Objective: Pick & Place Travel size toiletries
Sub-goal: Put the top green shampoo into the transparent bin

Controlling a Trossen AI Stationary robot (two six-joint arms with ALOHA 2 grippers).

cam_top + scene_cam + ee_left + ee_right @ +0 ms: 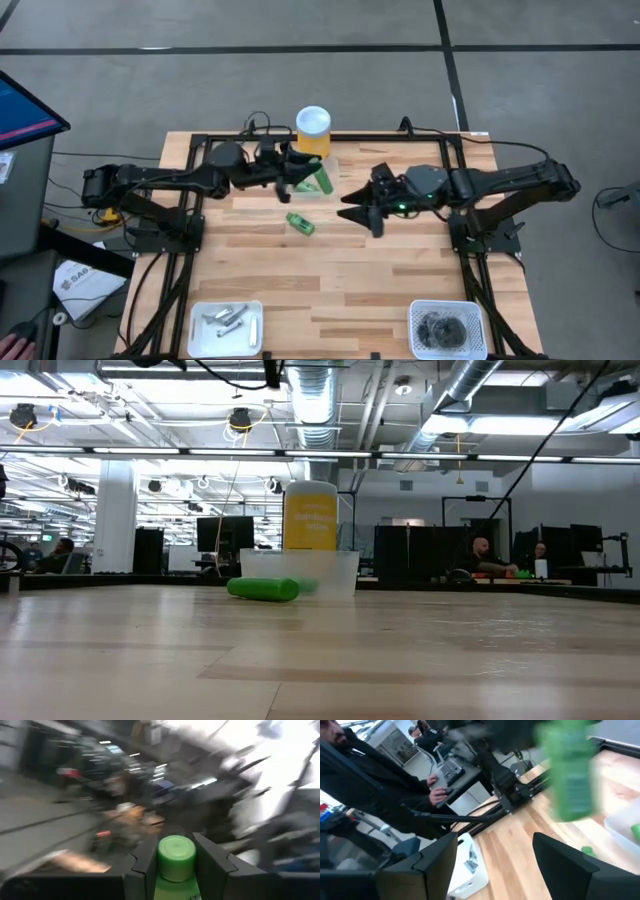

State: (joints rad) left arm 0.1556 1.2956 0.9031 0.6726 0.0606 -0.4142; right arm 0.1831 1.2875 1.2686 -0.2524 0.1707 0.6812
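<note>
My left gripper [298,172] is over the far middle of the table, shut on a bright green tube [176,857], which shows blurred in the right wrist view [567,770]. A second green tube [300,223] lies on its side on the wood [263,589], in front of a clear container [300,572]. My right gripper [360,210] hovers open to the right of that tube, its fingers [440,852] wide apart and touching nothing. Silvery metal pieces lie in a white tray [227,328]. Dark grey pieces sit in a white basket [447,328]. My left gripper pinches the green tube between its two fingers. The tube lies across the fingers, with its round cap end [176,851] between the fingertips. The tube is lifted clear of the table; the low view shows nothing of it at table height.
A tall yellow cylinder with a white lid [313,130] stands behind the clear container at the far edge. The tray and basket sit at the near edge, with bare wood between them. A person at a keyboard [440,780] is beyond the table.
</note>
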